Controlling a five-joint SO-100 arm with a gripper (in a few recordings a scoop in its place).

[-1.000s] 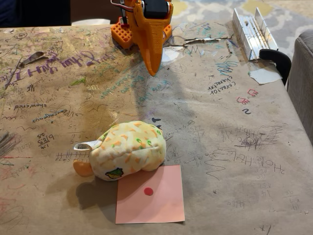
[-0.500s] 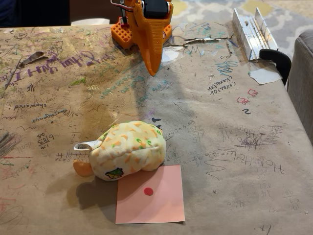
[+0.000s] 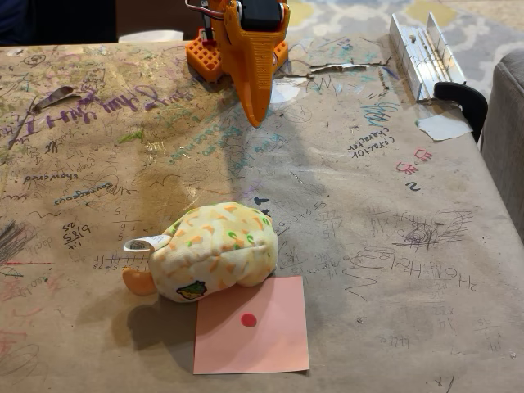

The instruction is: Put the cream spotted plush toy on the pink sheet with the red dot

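The cream spotted plush toy (image 3: 214,250) lies on the paper-covered table at the lower left of the fixed view, its orange limb and white tag pointing left. Its right lower edge overlaps the top left corner of the pink sheet with the red dot (image 3: 251,325); the dot itself is uncovered. My orange gripper (image 3: 255,119) hangs at the far end of the table, tip pointing down, well away from the toy. Its fingers look pressed together with nothing between them.
The table is covered in scribbled brown paper (image 3: 368,213). A metal rail (image 3: 424,53) with a black clamp (image 3: 463,97) sits at the far right edge, beside a white paper scrap (image 3: 444,126). The arm's orange base (image 3: 210,54) stands at the back.
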